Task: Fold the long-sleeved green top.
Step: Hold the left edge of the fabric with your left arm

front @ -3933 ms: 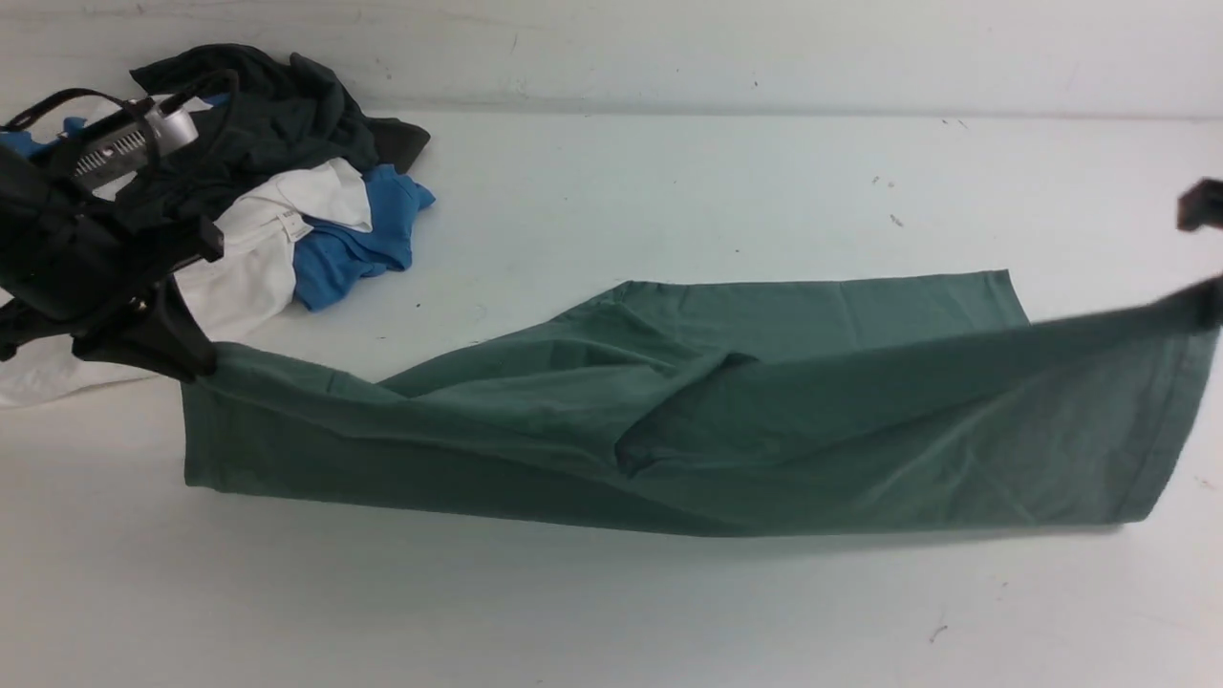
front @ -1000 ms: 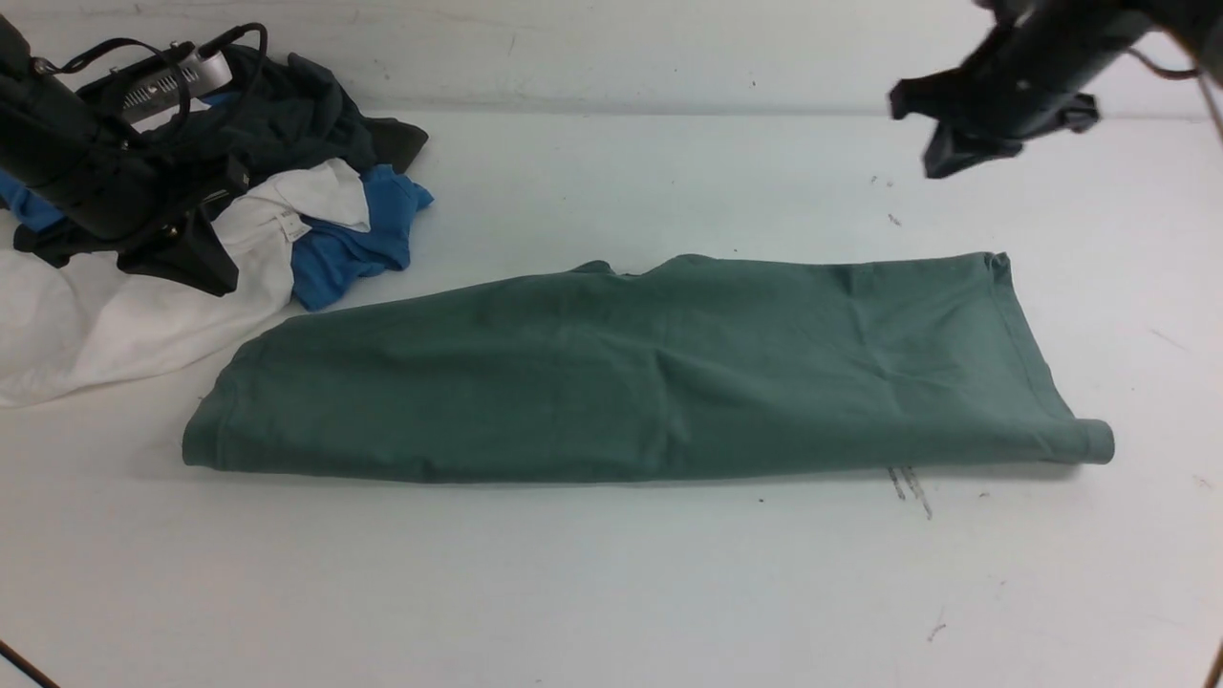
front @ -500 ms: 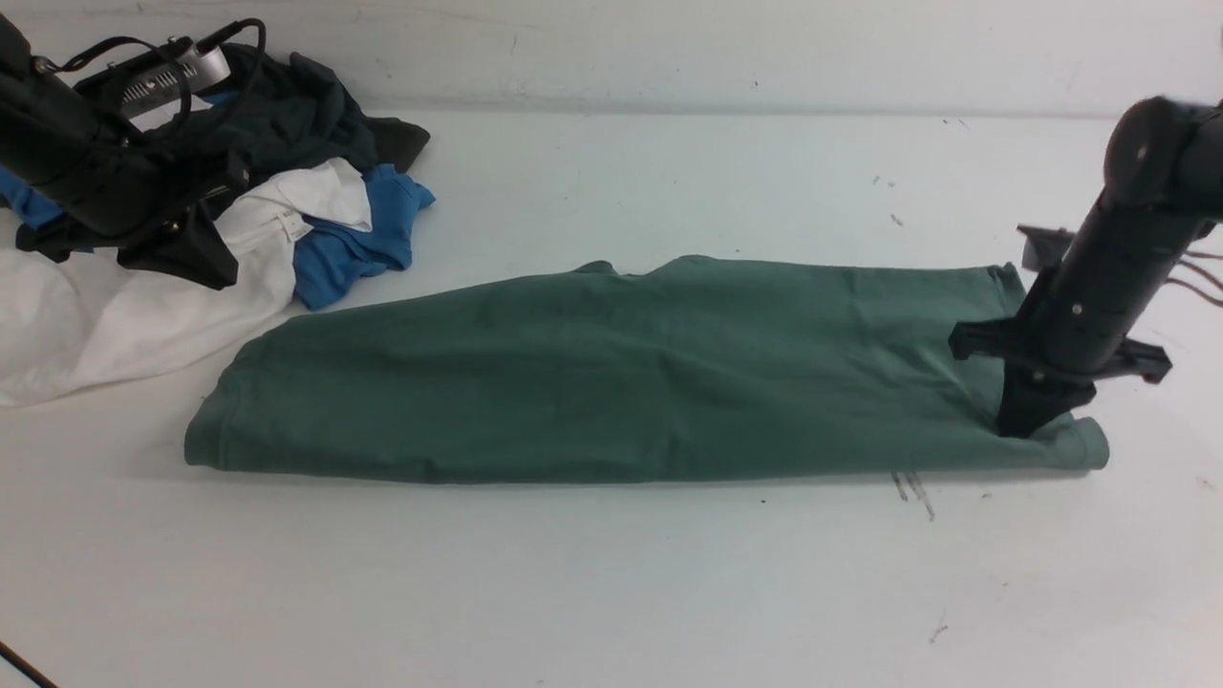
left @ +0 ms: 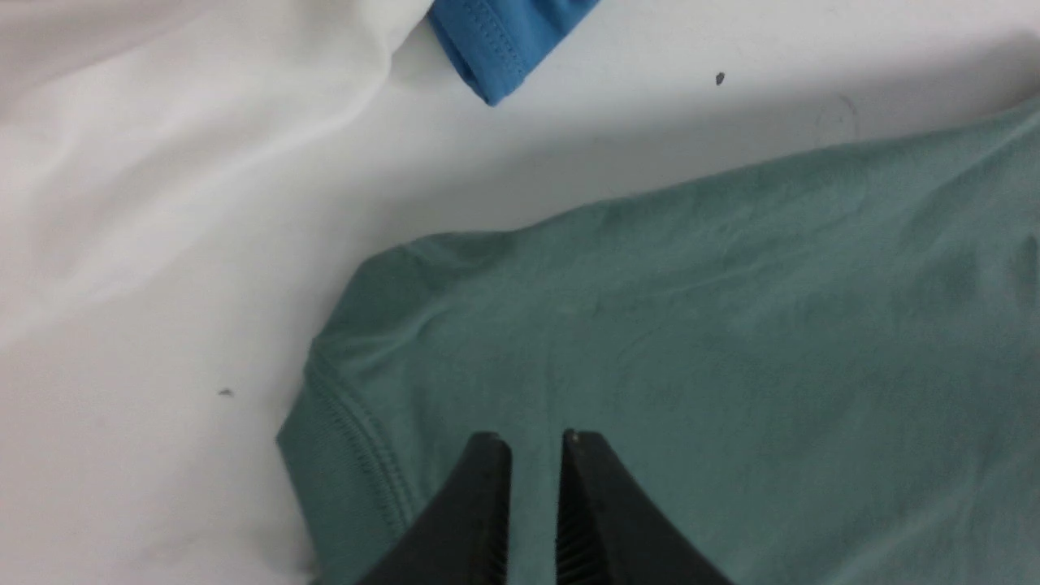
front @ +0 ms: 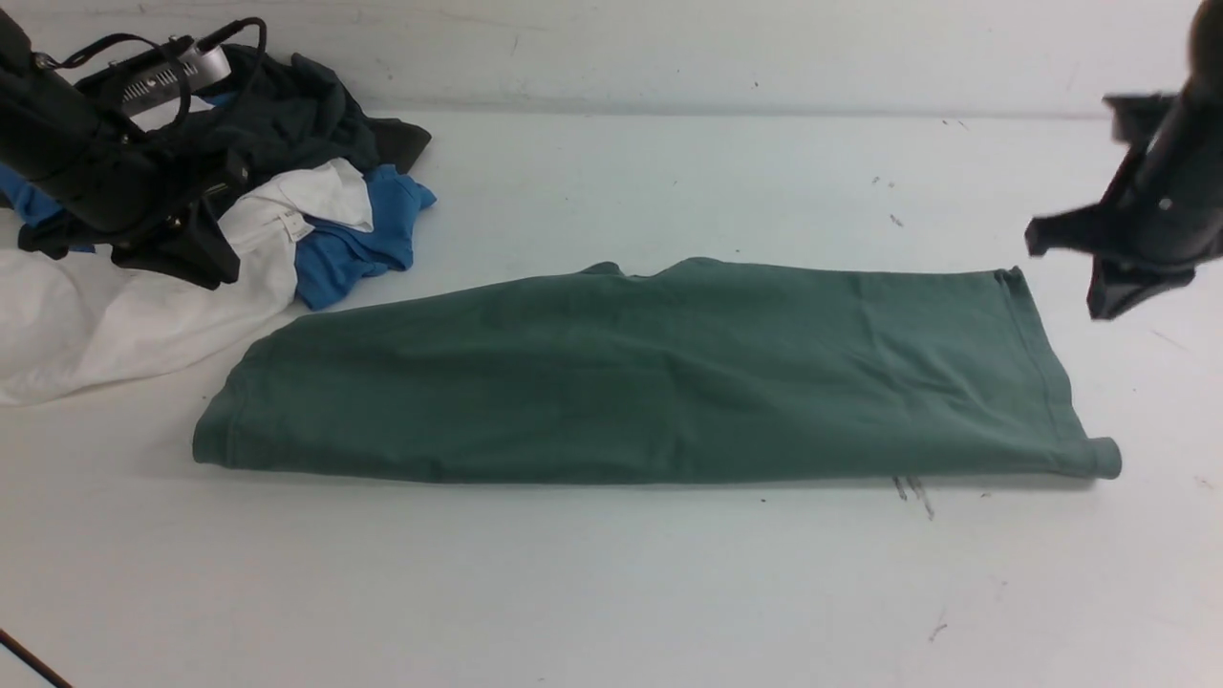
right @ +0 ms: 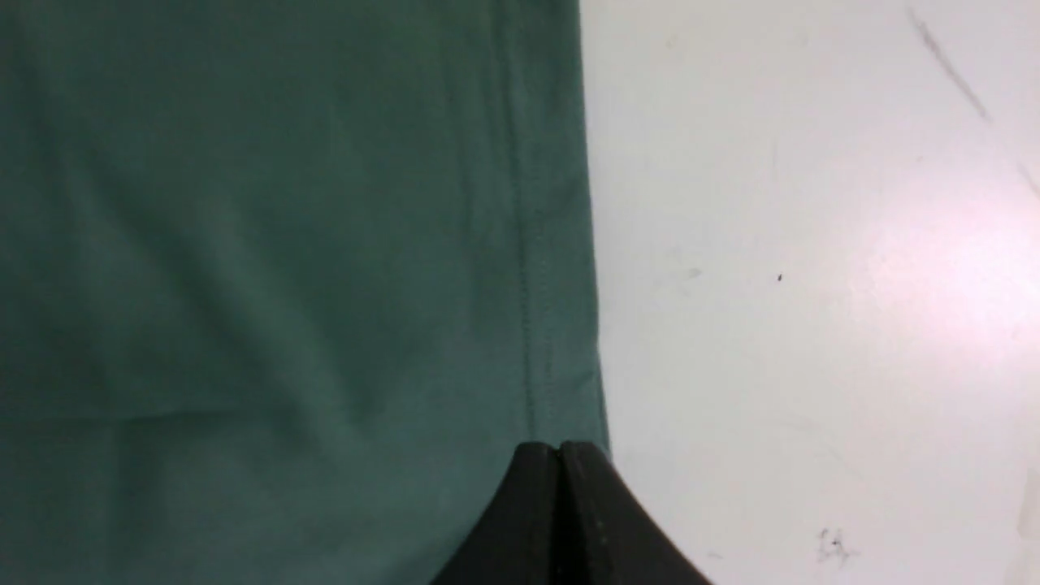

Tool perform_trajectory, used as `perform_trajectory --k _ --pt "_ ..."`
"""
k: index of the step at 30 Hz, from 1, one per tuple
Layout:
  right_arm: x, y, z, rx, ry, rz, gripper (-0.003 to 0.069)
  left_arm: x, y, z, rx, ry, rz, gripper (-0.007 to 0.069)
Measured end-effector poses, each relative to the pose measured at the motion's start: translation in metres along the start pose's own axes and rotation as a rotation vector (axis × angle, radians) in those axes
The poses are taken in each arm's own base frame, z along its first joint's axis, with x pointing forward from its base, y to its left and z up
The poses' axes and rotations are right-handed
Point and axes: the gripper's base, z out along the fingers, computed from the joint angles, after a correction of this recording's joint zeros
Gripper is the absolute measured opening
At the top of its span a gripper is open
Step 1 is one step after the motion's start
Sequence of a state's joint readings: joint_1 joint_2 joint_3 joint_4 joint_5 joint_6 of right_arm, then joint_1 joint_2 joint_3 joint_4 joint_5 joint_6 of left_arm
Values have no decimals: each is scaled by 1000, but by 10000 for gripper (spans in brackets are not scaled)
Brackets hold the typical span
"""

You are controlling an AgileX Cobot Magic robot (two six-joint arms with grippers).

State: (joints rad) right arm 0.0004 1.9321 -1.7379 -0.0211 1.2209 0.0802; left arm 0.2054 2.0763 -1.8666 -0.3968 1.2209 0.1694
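Front view first: the green long-sleeved top (front: 659,382) is seen stretched across the middle of the frame. It is folded into a long flat band on the white table (front: 611,592), with its hem (front: 1046,373) turned toward the right edge. A heap of clothes is found in the upper left. A dark garment (front: 296,115) is piled at the back, a white garment (front: 115,315) is spread toward the left edge, and a blue garment (front: 354,248) is tucked in on the heap's right side. The left gripper (front: 205,268) is seen against that heap, apart from the green cloth. The right gripper (front: 1113,301) is seen raised at the right edge of the frame, above and beyond the top's upper right corner, and nothing is carried by it.

Over to the left wrist view: the left gripper (left: 535,455) is shown with its jaws parted by a narrow gap and nothing between them. It is held over a rounded, stitched corner of the green long-sleeved top (left: 731,325). The white garment (left: 162,122) and an edge of the blue garment (left: 504,41) are caught beyond, with bare table (left: 122,455) between them and the green cloth.

Now the right wrist view: the right gripper (right: 559,455) is shown with its jaws pressed tight together and empty. It is poised over the hem (right: 536,244), right where the green long-sleeved top (right: 284,244) meets the bare table (right: 812,325).
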Motion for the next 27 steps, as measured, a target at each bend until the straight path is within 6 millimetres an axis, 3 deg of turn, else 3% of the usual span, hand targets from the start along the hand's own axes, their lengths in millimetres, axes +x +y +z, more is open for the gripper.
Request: perform_trajectory --k 4,9,11,19,25,27 --pt "25 4 -60 -94 -82 25 -9 23 7 3 -91 80 1 104" --pt "63 6 -83 -146 -59 38 -9 39 17 31 -110 194 -26 158" --pt "72 6 -83 -145 -45 34 -9 39 19 39 -110 212 -35 186" --pt "98 4 -51 -127 90 -18 -9 39 20 44 -116 212 -49 330" --pt "105 4 -43 -127 123 -36 -9 39 24 48 -144 216 -60 405" --pt "105 4 -42 -127 120 -40 -9 39 29 64 -141 238 -110 430"
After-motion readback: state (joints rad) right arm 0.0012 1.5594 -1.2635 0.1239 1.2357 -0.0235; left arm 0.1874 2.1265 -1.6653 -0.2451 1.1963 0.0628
